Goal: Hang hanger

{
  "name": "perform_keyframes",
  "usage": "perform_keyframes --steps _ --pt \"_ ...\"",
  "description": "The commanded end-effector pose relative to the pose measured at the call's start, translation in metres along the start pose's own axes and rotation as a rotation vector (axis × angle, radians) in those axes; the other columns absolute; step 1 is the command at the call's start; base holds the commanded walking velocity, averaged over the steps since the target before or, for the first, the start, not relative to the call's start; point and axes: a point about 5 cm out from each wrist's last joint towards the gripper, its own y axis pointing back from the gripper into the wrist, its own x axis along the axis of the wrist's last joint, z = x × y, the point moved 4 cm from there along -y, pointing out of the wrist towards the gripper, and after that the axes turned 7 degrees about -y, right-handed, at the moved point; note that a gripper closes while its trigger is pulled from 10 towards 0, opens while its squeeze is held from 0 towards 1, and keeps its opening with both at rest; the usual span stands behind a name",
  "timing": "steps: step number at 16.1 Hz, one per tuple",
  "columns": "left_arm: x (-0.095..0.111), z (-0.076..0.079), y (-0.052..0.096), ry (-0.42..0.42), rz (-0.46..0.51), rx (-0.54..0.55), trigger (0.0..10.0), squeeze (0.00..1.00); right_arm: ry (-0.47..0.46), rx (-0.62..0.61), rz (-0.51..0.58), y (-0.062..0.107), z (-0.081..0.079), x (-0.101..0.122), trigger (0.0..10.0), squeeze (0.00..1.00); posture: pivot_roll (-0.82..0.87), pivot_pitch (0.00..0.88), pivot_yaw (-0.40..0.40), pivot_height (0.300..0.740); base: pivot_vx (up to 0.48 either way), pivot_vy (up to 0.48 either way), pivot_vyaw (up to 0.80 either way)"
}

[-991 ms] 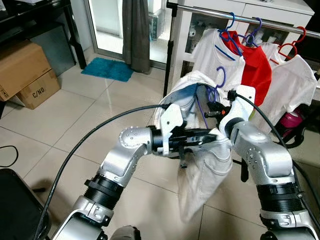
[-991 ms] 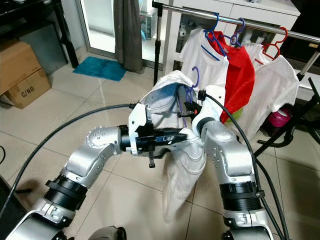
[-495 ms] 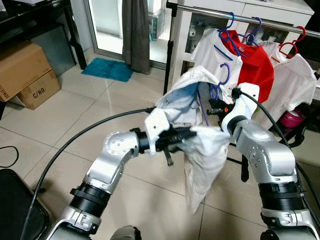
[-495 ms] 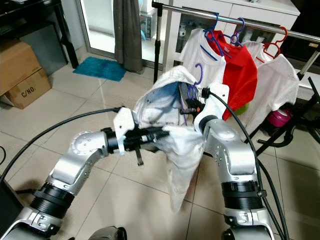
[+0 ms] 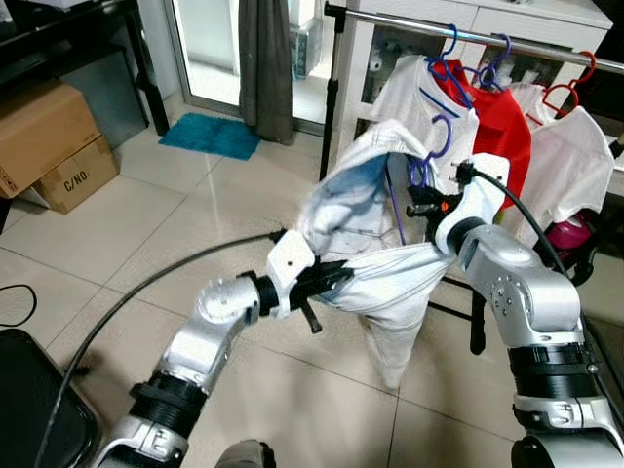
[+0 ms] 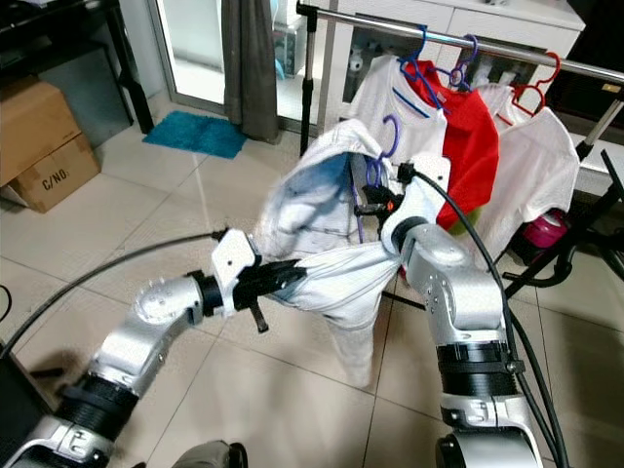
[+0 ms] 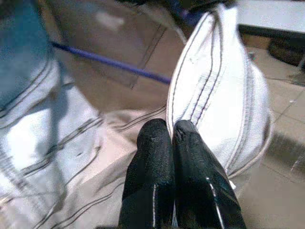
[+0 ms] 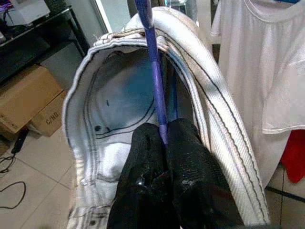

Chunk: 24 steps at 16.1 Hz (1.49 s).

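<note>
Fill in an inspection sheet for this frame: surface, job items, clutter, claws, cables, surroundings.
Surface: tiled floor.
Job items: purple hanger carrying white jeans, below the rail.
Clutter: cardboard boxes, blue mat.
Claws: left claw shut on the jeans; right claw shut on the hanger.
Cables: black cable along the left arm.
Surroundings: white shirts and a red one on the rail.

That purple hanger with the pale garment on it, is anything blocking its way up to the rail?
Nothing visible blocks it. The purple hanger, pinched by the right gripper, sits just below the rail, whose stretch left of the hung shirts looks free.
</note>
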Motion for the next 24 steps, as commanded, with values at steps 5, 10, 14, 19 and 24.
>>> perform_keyframes --steps 5,10,14,19,24 --pt "-0.052 -0.048 0.032 0.075 -0.251 0.371 0.0 0.0 0.047 -0.098 0.155 0.012 0.033 0.05 10.0 0.0 -0.02 0.0 -0.016 0.74 0.0 0.0 0.0" --pt "-0.062 -0.041 0.025 0.134 -0.28 0.401 0.0 0.0 0.038 -0.077 0.147 0.012 0.026 0.047 10.0 0.0 -0.02 0.0 -0.018 0.74 0.0 0.0 0.0" --pt "-0.053 -0.04 0.016 0.15 -0.233 0.388 0.0 0.0 0.031 -0.068 0.135 0.012 0.022 0.041 10.0 0.0 -0.02 0.0 -0.013 0.74 0.0 0.0 0.0" --pt "-0.05 -0.039 0.015 0.203 -0.203 0.377 10.0 1.0 0.039 -0.073 0.112 0.013 0.024 0.037 10.0 0.0 -0.02 0.0 -0.013 0.74 0.0 0.0 0.0" --pt "-0.007 -0.009 0.006 0.181 -0.012 0.145 10.0 1.0 0.056 -0.117 0.036 0.014 0.03 0.017 10.0 0.0 -0.02 0.0 -0.011 0.74 0.0 0.0 0.0"
